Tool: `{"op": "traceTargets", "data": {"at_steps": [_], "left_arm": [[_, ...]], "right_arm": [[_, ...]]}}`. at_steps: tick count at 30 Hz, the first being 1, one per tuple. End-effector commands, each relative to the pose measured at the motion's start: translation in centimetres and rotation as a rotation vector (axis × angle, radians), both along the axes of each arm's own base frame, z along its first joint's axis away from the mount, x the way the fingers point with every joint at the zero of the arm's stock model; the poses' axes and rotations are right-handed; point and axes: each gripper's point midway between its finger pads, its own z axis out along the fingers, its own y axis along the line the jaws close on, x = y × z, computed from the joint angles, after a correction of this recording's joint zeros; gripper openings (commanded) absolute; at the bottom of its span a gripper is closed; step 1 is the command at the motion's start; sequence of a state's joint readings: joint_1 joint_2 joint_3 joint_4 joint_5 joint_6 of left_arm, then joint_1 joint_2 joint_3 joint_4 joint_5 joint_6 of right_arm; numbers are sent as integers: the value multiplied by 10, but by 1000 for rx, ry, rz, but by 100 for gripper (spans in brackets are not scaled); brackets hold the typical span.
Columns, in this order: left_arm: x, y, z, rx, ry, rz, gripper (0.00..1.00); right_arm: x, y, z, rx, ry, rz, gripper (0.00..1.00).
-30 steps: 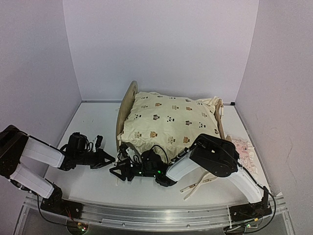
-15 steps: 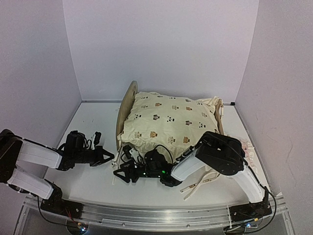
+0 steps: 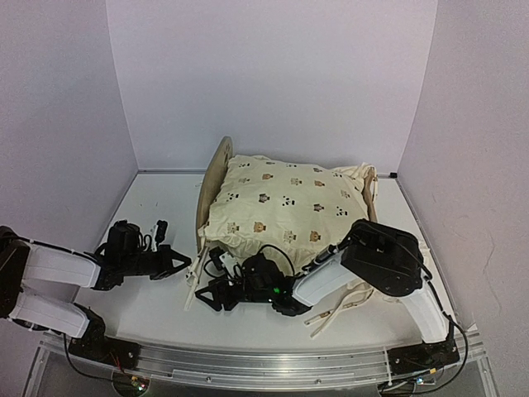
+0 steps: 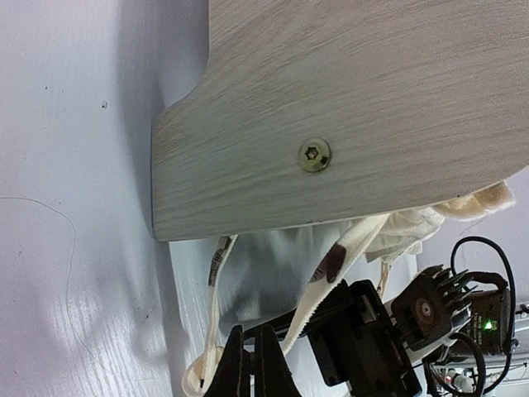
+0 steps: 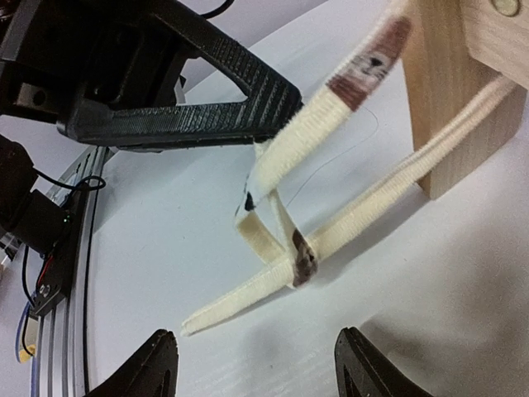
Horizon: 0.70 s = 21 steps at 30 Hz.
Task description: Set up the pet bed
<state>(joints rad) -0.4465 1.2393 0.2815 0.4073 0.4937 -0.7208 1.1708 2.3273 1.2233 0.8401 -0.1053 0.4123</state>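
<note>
The pet bed (image 3: 216, 169) is sitting mid-worktop, toward 12 o'clock from my two bases. Its rounded headboard (image 4: 347, 99) is standing at the bed's 9 o'clock end and its footboard (image 3: 369, 186) at the 3 o'clock end. A cream animal-print cushion (image 3: 285, 203) is lying on top and covering the mattress.

My left gripper (image 3: 183, 265) is reaching in low over the white worktop (image 3: 157, 207), just off the bed's 8 o'clock corner, and pointing toward 3 o'clock. Its fingers are pressing tightly together, and a cream tie (image 5: 331, 91) from the cushion is running down past their tips, round another tie and back up to them, pinched there. In the left wrist view the headboard's wood grain and one screw (image 4: 315, 155) are filling the upper frame, with the cushion's ruffle peeking out from beneath.

My right arm is folding across the front of the bed, bringing my right gripper (image 5: 260, 368) to the bed's 7 o'clock corner, facing the left one and close to it. Its fingers are standing well apart with nothing between them, hanging above a second tie (image 5: 388, 198) that is lying flat on the worktop. That tie is crossing the pinched one beside the bed's wooden leg (image 5: 455, 99).
</note>
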Motion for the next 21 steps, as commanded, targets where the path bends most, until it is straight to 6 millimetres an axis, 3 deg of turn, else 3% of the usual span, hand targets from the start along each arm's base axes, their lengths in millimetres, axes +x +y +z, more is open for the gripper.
{"op": "traceTargets", "data": {"at_steps": [1,10,14,19,21], "left_arm": [[1,-2,19,-37,-37,4,0],[1,-4,43,-60,-71,-6,0],[2,-5,46,-65,-75,-6,0],[2,-4,49,-65,-80,-2,0],[5,-3,50,-56,-82,10,0]], "right_arm": [[4,16,-12,-43,3,-64,66],[5,37,-26,-34,28,-93,65],[9,38,-29,-31,32,-125,59],[11,31,-35,-45,41,-162,28],[9,28,-35,-48,50,-158,21]]}}
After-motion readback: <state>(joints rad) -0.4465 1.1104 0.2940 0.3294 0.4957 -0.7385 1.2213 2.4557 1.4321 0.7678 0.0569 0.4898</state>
